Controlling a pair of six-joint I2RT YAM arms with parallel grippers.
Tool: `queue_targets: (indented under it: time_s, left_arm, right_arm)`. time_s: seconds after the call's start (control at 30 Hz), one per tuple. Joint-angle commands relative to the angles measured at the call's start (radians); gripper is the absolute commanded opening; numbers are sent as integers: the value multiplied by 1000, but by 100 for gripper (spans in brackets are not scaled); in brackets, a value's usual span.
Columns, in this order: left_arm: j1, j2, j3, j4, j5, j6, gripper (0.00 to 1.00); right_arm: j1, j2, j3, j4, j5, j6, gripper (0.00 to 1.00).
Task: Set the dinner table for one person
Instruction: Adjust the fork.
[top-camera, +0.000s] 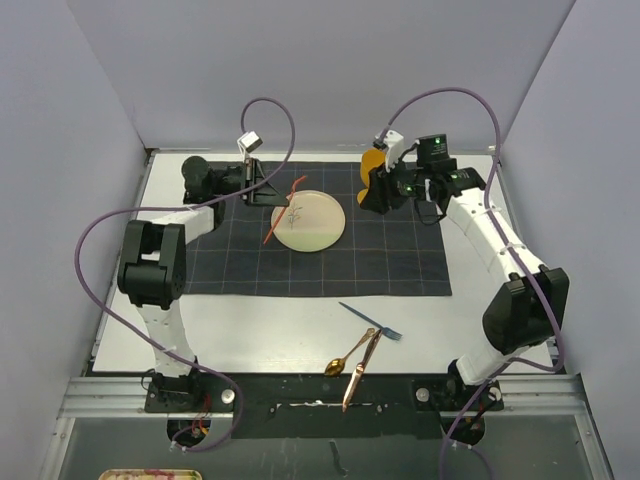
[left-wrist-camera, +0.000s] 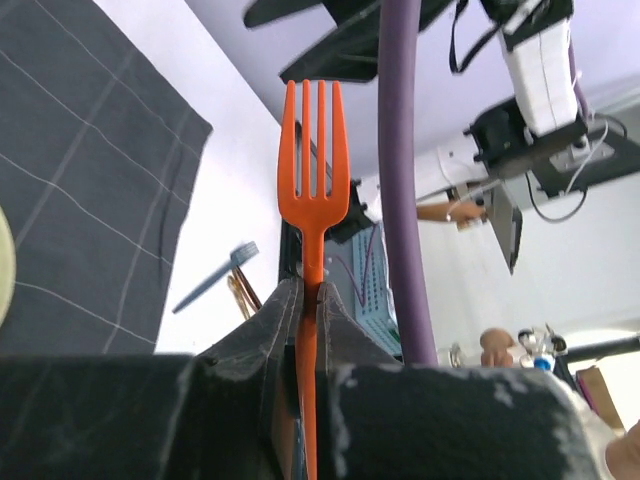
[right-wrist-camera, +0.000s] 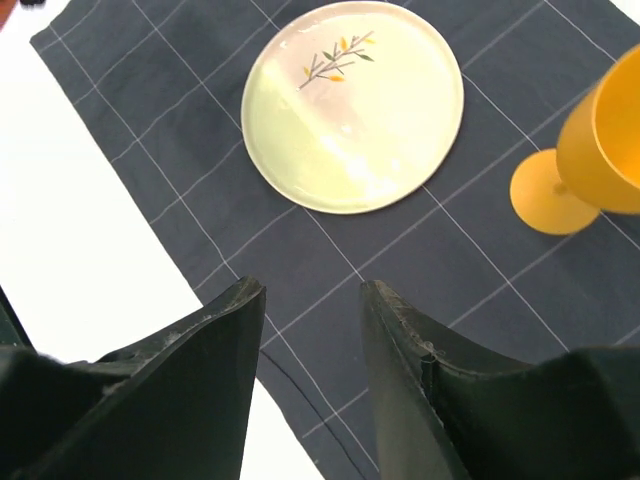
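Driving this one remotely, and I'd call it a bit past halfway. The dinner table (top-camera: 250, 330) is the big flat white top filling the booth floor, with the metal rail (top-camera: 300, 397) along the edge nearest the arm bases.

Far left, the left gripper (left-wrist-camera: 310, 292) is clamped tight on the handle of the orange fork (left-wrist-camera: 313, 190). It's glossy and plastic-looking, with four straight tines and a thin neck. From above it hangs slanted along the plate's left side. I can't tell if it's touching down.

Under it is the cloth (top-camera: 400, 262), dark grey and woven-looking with a thin pale grid, lying flat in the middle of the table. The plate (right-wrist-camera: 352, 105) sits on it. It's round, cream and shiny-glazed, with a little sprig painted near one edge.

Down front on bare table, well apart from the cloth, are a blue fork (top-camera: 372, 320), a gold-toned spoon (top-camera: 347, 356) and a coppery knife (top-camera: 358, 374). The spoon and knife lie close together and look metallic. I reckon those are what's left to place.

Right of the plate, a yellow-orange goblet (right-wrist-camera: 600, 120) stands upright on the cloth. It's smooth, with a short stem and a round foot.

The right gripper (right-wrist-camera: 312, 290) hangs over the cloth near it, fingers partway apart with nothing between them.
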Motion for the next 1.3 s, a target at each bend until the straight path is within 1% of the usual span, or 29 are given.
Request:
queue_targets:
  time_s: [0.0, 0.13, 0.33, 0.5, 0.67, 0.87, 1.07, 1.27]
  left_arm:
    - [-69, -16, -4, 440, 122, -299, 0]
    - [-122, -29, 20, 440, 136, -318, 0]
    - [-109, -59, 28, 438, 130, -322, 0]
    - [-54, -70, -22, 437, 125, -323, 0]
    - [-75, -59, -57, 437, 136, -323, 0]
    - [-116, -46, -42, 437, 137, -319, 0]
    - [-115, -24, -43, 437, 141, -319, 0]
    - [-115, 8, -22, 436, 148, -335, 0]
  right_arm:
    - [38, 14, 71, 19, -28, 11, 43]
    - [54, 10, 77, 41, -16, 19, 43]
    - [62, -2, 82, 89, 3, 30, 44]
    - [63, -23, 59, 159, 16, 34, 44]
    - [92, -30, 31, 242, 34, 28, 42]
    - [148, -30, -5, 312, 30, -16, 41]
    - [185, -25, -19, 316, -7, -60, 41]
    - [217, -39, -21, 302, 7, -104, 40]
